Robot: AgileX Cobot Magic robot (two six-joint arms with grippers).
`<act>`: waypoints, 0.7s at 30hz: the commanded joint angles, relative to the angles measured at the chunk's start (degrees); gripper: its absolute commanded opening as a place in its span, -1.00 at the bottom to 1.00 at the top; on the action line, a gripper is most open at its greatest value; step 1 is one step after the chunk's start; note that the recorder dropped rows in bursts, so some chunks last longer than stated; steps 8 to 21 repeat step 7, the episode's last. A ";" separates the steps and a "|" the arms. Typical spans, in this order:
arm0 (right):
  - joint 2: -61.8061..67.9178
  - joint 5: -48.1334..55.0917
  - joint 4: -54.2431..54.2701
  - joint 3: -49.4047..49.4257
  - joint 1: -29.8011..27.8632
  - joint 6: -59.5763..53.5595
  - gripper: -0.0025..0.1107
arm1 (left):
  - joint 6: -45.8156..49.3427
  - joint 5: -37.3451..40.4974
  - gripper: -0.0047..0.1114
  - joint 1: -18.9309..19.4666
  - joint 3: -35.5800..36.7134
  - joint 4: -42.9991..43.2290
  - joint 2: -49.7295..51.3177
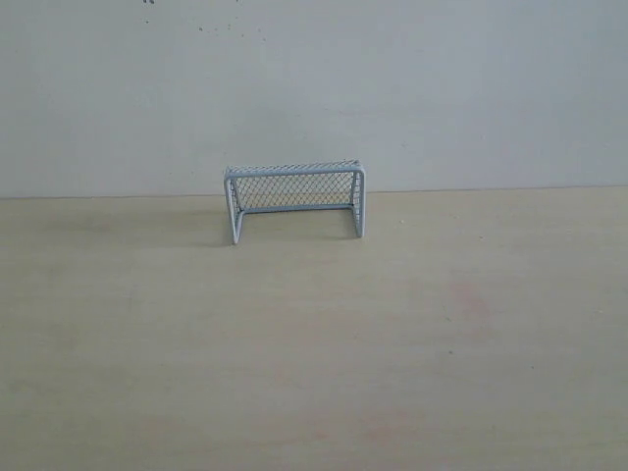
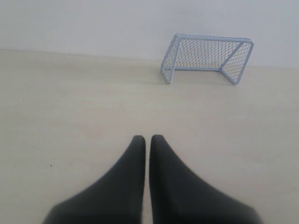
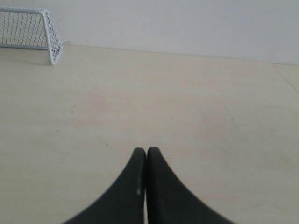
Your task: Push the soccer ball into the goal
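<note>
One goal (image 1: pixel 294 191): pale blue-white tube frame, dark fine mesh, wider than tall. It stands upright at the table's (image 1: pixel 314 343) far edge by the wall (image 1: pixel 314 88). Two grippers, both well apart from it. Left gripper (image 2: pixel 147 140): black fingers nearly touching, empty. Right gripper (image 3: pixel 146 151): tips touching, empty.

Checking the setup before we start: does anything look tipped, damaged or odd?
The goal stands upright and looks intact. The odd part: no soccer ball shows in any view. The left gripper and right gripper are shut on nothing.
</note>
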 commanded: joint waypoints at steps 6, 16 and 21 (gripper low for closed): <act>-0.27 -0.10 0.12 -0.02 -0.18 0.38 -0.96 | 0.29 -0.17 -0.84 0.17 0.20 0.18 -0.19; -0.27 -0.10 0.12 -0.02 -0.18 0.38 -0.96 | 0.29 -0.17 -0.84 0.17 0.20 0.18 -0.19; -0.27 -0.10 0.12 -0.02 -0.18 0.38 -0.96 | 0.29 -0.17 -0.84 0.17 0.20 0.18 -0.19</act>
